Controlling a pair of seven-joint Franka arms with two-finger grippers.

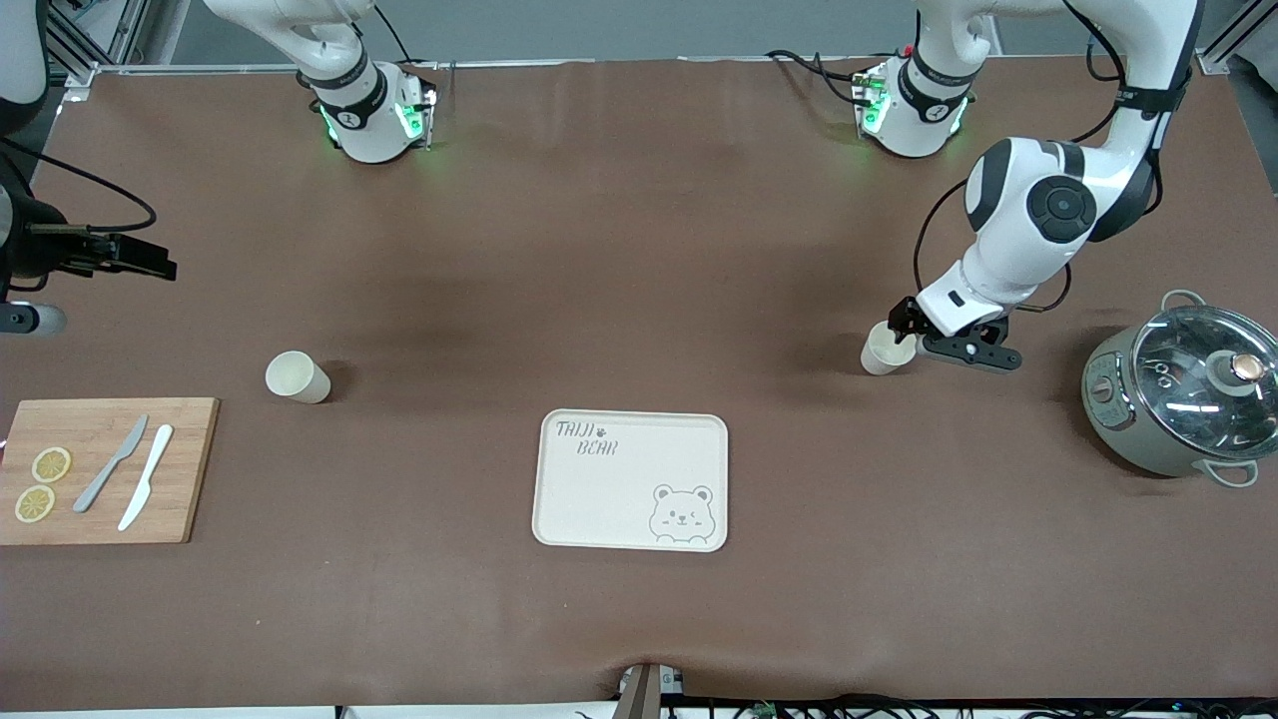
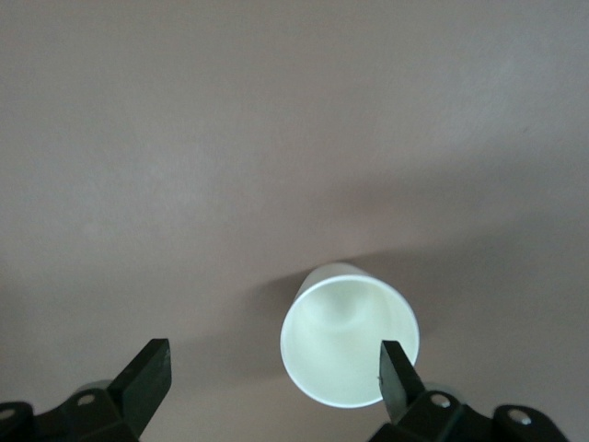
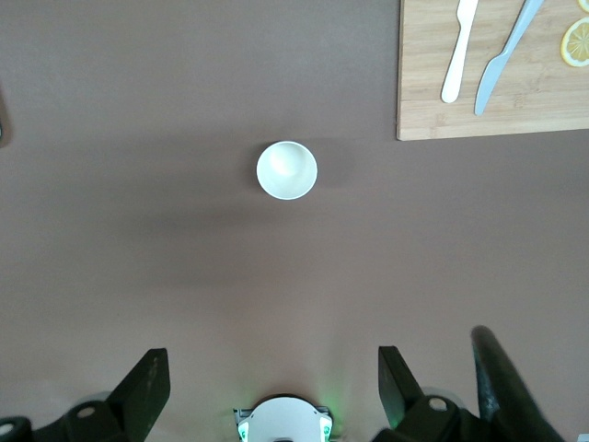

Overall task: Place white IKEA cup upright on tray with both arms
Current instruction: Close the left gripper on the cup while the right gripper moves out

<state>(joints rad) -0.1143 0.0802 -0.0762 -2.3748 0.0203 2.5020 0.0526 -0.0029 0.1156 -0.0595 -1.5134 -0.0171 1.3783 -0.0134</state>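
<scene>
Front view: left gripper (image 1: 902,330) hovered, fingers apart, w/ one finger over a cup (image 1: 887,349) well apart from the tray (image 1: 631,479); should've centred first. Right gripper (image 3: 267,387) spread, waiting above another cup (image 3: 286,169).

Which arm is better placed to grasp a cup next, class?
Left. The left gripper is open, low beside a cup; the right gripper hangs open high above the other cup.

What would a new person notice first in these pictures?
Probably the left gripper, open and low beside a white cup toward the left arm's end of the table. Next, the bare tray with its bear face, nearer the front camera, and a second cup near the cutting board.
</scene>
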